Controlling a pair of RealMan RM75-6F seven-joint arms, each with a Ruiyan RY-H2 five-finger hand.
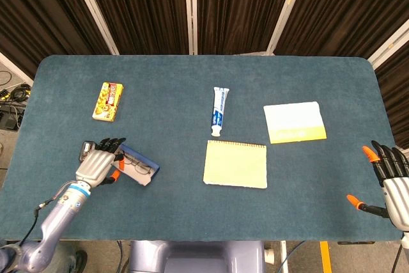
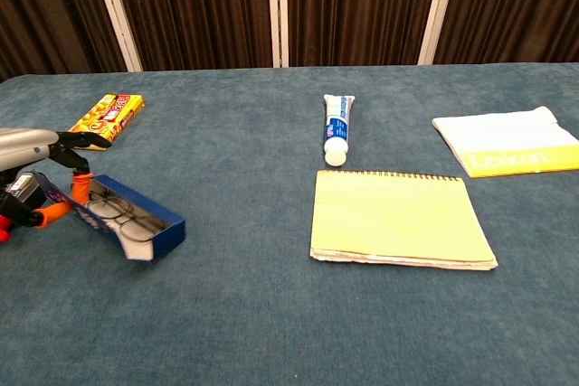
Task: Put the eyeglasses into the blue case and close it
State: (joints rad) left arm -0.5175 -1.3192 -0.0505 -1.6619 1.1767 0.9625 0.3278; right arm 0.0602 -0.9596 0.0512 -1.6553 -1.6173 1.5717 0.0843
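The eyeglasses point(image 2: 116, 215) lie inside the open blue case point(image 2: 136, 221) at the near left of the table point(image 1: 192, 87). Your left hand point(image 1: 97, 163) grips the case's left end; your right hand point(image 1: 391, 180) hangs open, fingers apart, far right.

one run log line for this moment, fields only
phase: case handling | left hand: grips end of blue case | eyeglasses: inside case | lid: open | right hand: open, idle at table edge
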